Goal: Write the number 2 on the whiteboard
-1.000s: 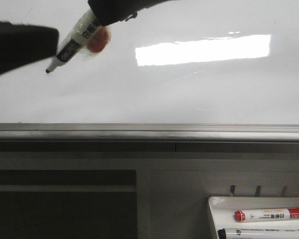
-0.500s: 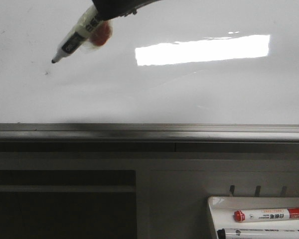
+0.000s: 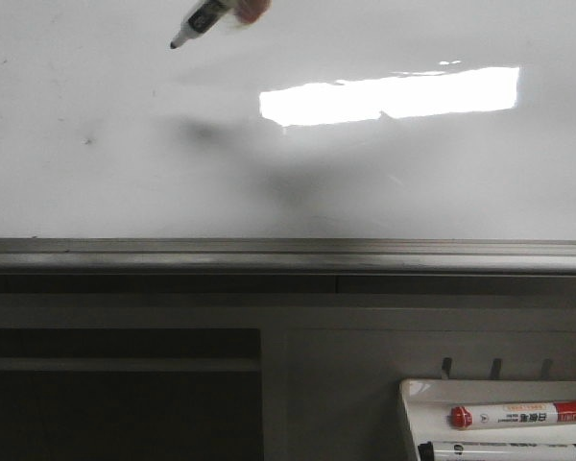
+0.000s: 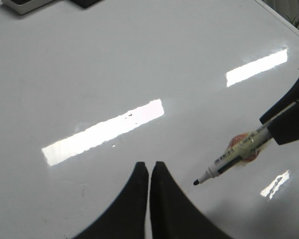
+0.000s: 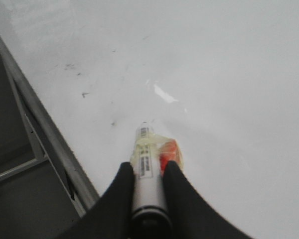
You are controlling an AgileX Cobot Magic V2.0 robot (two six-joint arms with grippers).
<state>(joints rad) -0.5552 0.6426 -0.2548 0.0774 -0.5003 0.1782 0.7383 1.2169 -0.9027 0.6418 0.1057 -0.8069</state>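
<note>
The whiteboard (image 3: 384, 182) is glossy white with a reflected light bar and only a few tiny dark specks (image 3: 89, 141). No number 2 shows on it. My right gripper (image 5: 148, 167) is shut on a white marker (image 5: 145, 149) with orange tape on its barrel. In the front view only the marker's front end (image 3: 204, 17) shows at the top edge, black tip down-left and off the board. My left gripper (image 4: 149, 165) is shut and empty above the board, and the marker (image 4: 229, 160) is beside it. The left gripper is out of the front view.
A grey metal edge rail (image 3: 288, 255) runs along the board's near edge. A small white tray (image 3: 413, 408) at the lower right holds a red-capped marker (image 3: 523, 415) and a black marker (image 3: 504, 450). Dark objects (image 4: 25, 4) lie at the board's far edge.
The marker has moved to the right and toward the board's far side, closer down to the board, and its gripper has left the front view. The left arm, at the left edge a second ago, has also left that view.
</note>
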